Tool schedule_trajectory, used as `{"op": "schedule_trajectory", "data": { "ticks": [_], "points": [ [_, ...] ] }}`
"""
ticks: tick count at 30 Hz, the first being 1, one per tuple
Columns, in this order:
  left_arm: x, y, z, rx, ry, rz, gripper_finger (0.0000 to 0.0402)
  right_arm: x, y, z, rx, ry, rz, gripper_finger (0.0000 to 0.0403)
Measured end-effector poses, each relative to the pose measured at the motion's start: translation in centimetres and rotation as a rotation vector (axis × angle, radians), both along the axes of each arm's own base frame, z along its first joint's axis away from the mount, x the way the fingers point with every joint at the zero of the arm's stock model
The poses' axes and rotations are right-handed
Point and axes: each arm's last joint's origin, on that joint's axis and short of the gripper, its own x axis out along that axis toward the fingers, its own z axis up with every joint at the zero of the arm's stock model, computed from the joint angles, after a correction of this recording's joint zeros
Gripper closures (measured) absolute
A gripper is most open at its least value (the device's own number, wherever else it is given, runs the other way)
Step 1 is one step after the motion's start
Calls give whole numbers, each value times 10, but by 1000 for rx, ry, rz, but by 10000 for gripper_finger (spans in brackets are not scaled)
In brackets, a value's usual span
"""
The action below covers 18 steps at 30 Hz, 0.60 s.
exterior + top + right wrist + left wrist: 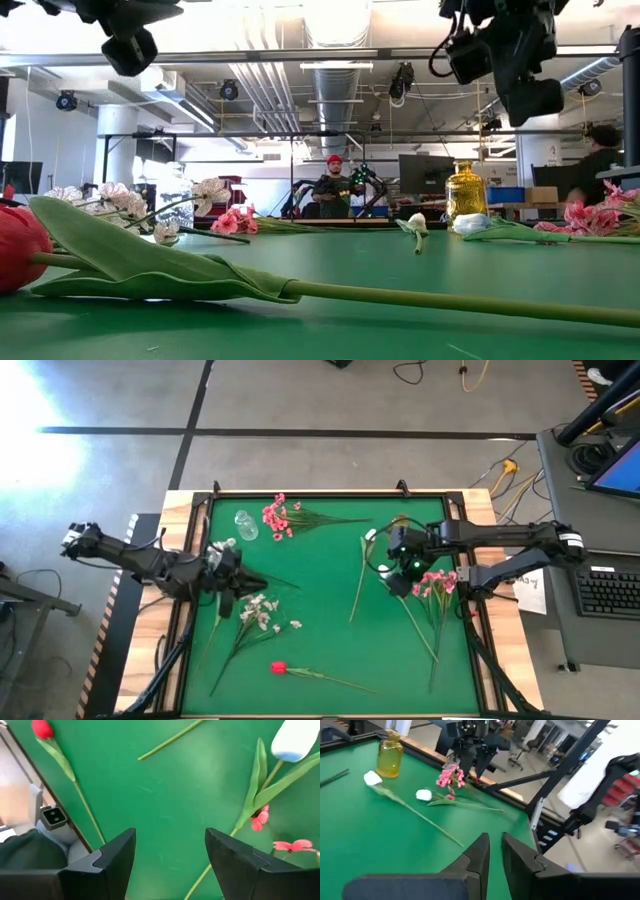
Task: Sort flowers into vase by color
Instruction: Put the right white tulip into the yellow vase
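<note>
My left gripper (pixel 245 580) (pixel 495 840) is shut and empty, raised over the green mat's left part beside the small white blossom sprays (pixel 262 610). My right gripper (pixel 400 573) (pixel 170 835) is open and empty, raised above the mat between a white tulip bud (pixel 370 538) (pixel 295 740) and a pink blossom spray (pixel 440 582). A second pink spray (pixel 278 518) lies at the far side by a clear vase (pixel 246 525). A red bud (pixel 279 668) (pixel 42 729) lies near the front edge. A yellow vase (pixel 390 755) (pixel 465 192) stands at the far right.
All the flowers lie flat on the green mat (pixel 330 650), their long stems spread across it. A wooden rim (pixel 190 510) frames the mat. A desk with a keyboard (pixel 610 590) stands to the right of the table. People show in the room beyond (pixel 335 185).
</note>
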Motion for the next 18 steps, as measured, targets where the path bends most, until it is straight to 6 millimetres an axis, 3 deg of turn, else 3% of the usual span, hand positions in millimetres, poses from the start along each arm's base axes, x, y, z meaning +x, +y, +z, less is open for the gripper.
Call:
{"op": "schedule_trajectory", "data": {
  "ticks": [8, 18],
  "points": [
    [7, -9, 6, 9, 17, -10, 365, 13, -3, -18, -26, 73, -10, 172],
    [7, -10, 0, -5, 39, -9, 365, 31, -9, -52, -182, 244, -55, 172]
  ]
}}
